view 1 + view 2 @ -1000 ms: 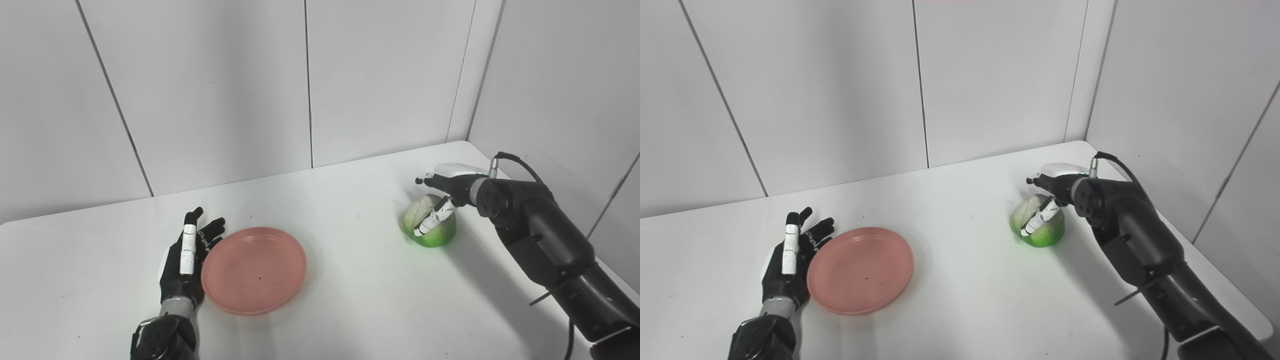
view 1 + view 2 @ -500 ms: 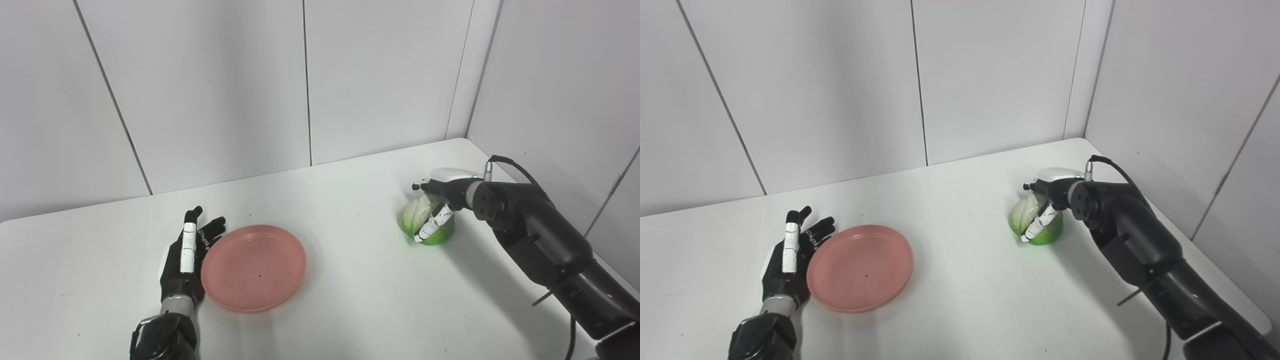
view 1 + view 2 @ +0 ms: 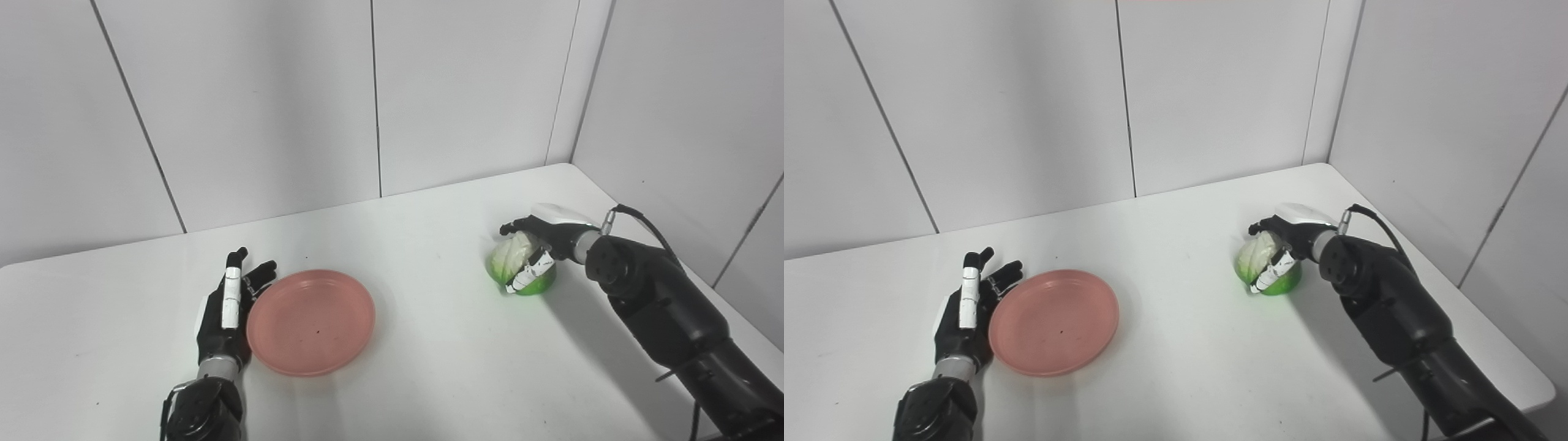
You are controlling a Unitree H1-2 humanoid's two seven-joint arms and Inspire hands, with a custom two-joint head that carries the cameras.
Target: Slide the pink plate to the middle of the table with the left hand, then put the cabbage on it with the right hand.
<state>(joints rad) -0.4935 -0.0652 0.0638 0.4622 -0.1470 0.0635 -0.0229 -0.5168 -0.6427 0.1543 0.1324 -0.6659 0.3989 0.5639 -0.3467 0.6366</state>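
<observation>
Cabbage (image 3: 517,267) in R hand (image 3: 539,236) grip — far right of plate (image 3: 311,321).

Both arms are matte black with rounded, bulky shells. The left hand (image 3: 225,312) is black with a white strip along one finger and a silver ring at the wrist, above a dark, knobbly forearm. The right hand (image 3: 539,236) is black with a white cap on its back and white bands on one finger. A thin black cable (image 3: 643,219) loops from its wrist over the forearm, where a round joint disc shows small screw holes.
</observation>
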